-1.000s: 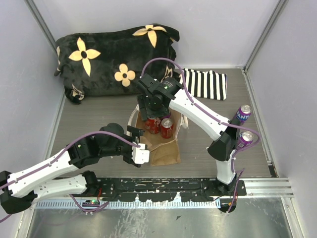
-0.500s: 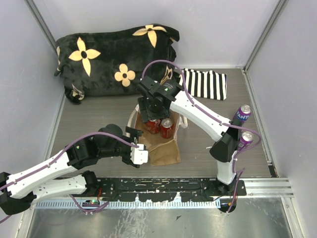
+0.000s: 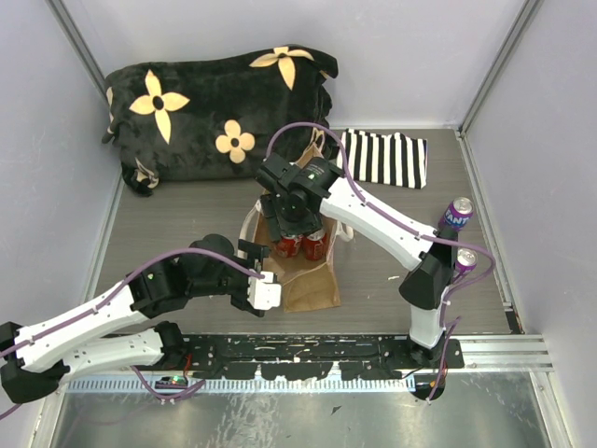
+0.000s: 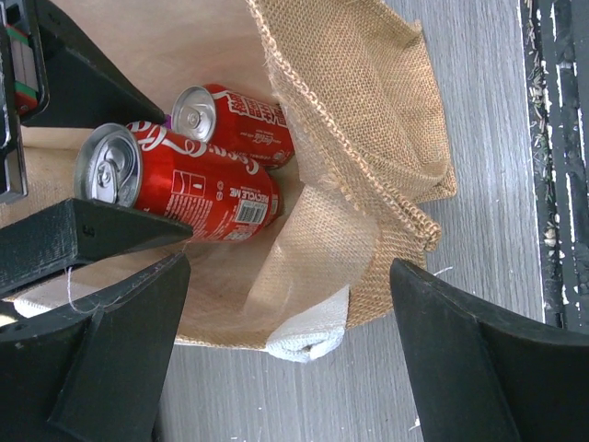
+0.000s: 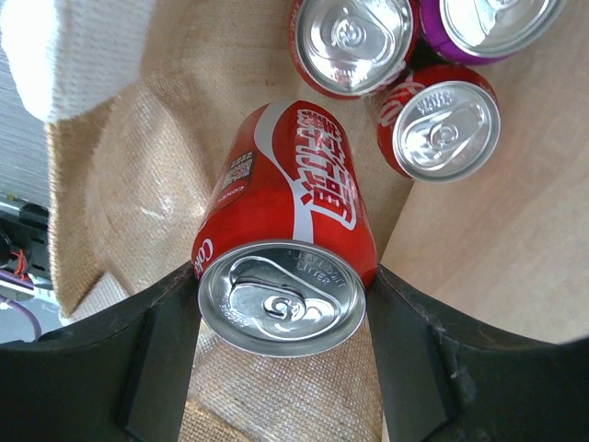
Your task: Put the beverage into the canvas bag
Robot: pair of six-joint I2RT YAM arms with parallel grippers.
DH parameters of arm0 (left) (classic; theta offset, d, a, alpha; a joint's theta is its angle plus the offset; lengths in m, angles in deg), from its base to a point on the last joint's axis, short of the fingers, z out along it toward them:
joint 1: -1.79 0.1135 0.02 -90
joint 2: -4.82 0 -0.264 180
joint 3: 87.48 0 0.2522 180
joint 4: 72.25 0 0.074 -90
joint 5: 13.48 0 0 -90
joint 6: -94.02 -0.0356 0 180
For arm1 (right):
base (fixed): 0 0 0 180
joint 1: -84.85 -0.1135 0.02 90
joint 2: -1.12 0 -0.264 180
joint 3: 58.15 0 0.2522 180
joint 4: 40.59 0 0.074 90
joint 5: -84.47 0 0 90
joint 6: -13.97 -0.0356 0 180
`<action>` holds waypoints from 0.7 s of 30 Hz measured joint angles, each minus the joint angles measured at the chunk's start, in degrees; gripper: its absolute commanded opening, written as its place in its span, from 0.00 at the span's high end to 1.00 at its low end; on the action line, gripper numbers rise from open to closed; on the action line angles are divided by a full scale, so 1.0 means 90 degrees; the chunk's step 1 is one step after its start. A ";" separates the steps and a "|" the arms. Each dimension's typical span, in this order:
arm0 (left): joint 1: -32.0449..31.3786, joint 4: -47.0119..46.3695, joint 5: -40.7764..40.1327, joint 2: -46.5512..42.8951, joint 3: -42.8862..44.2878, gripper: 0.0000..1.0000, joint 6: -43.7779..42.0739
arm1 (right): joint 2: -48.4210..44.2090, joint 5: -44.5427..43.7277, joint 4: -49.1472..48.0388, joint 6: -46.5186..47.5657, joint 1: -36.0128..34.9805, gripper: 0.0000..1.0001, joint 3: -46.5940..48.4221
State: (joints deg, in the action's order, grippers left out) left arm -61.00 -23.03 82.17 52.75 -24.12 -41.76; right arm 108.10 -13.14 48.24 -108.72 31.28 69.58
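Nearest to us, at the near-left corner of the canvas bag [image 3: 312,285], our left gripper [image 3: 264,291] is released, its jaws spread wide with nothing clasped. From its wrist camera we look across the bag's cream handle [image 4: 299,345] into the open jute mouth. Inside that mouth our right gripper [image 3: 295,229] is clenched on the red cola can [image 5: 290,230]. Both fingers [image 5: 156,359] press the can's sides just under its silver top, and the bag's woven wall shows beneath it, so the beverage is within the bag. Deeper in the bag we see a second red can [image 5: 354,37], a third red can [image 5: 442,129] just beside it, and a purple can [image 5: 497,23] next to both. Well to the right of the bag stand a purple soda can [image 3: 465,259] and, farther back, a second purple soda can [image 3: 455,213]. Beyond the bag to the right lies a striped cloth [image 3: 387,157], and beyond it to the left lies the black flowered blanket [image 3: 215,112].
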 measured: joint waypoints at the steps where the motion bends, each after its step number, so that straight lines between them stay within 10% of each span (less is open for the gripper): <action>1: 0.0000 -0.0002 0.0002 0.0019 0.0000 0.02 0.0000 | -0.0039 0.0002 0.0000 -0.0012 -0.0002 0.99 -0.0066; 21: -0.0002 -0.0005 0.0005 0.0107 0.0000 0.02 -0.0005 | 0.0058 -0.0148 -0.0886 0.0126 -0.0002 0.99 -0.1151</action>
State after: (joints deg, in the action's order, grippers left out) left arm -61.02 -23.07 82.21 53.71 -24.12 -41.80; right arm 108.62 -14.48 40.27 -107.59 31.26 59.22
